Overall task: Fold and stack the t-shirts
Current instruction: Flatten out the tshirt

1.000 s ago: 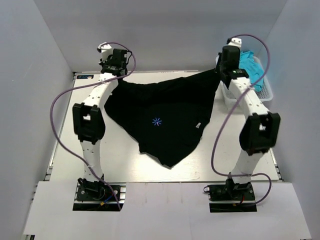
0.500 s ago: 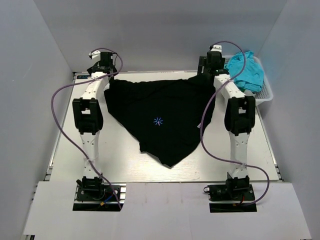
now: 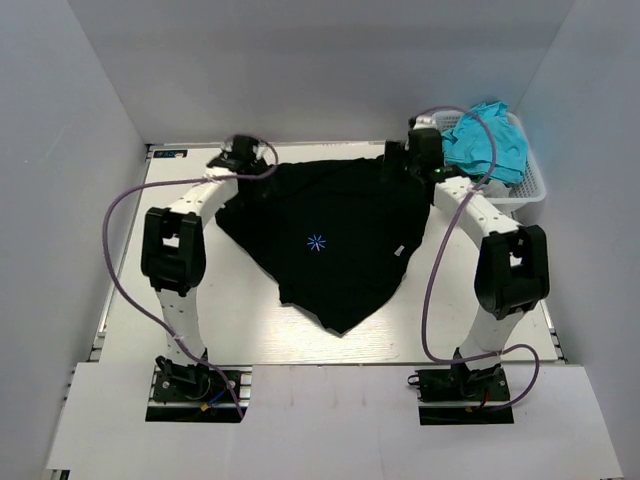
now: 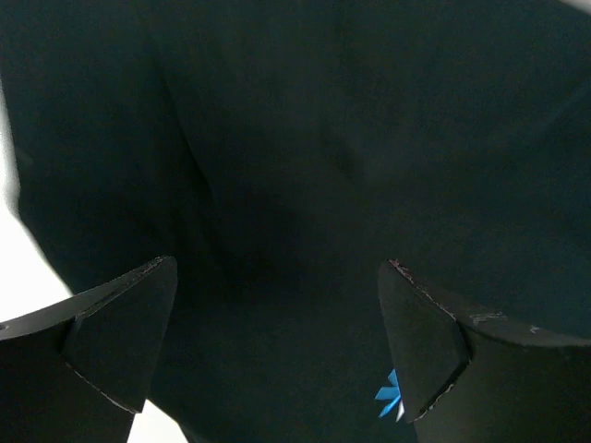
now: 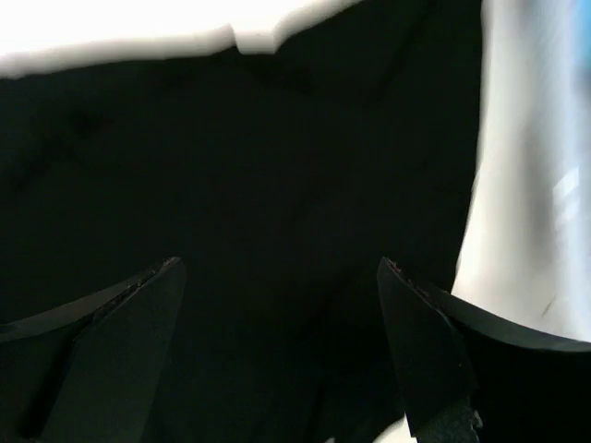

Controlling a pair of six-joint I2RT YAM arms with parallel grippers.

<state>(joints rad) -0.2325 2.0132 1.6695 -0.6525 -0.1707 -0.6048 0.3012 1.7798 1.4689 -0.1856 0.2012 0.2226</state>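
A black t-shirt point(image 3: 340, 270) lies spread flat on the surface point(image 3: 250, 335). Its wide edge runs along the far edge and it tapers to a point toward the near edge. A small blue star mark point(image 3: 315, 242) sits near its middle, with a white label point(image 3: 397, 250) to the right.

White arms point(image 3: 178, 325) — black joints point(image 3: 165, 250), purple cables point(image 3: 105, 245)

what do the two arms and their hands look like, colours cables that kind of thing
The left arm and right arm are slim white links joined by chunky black joint housings, on black base plates. A thin purple cable trails along each. The left hand and right hand each have two matte black wedge-shaped fingers with blunt tips. No markings show.
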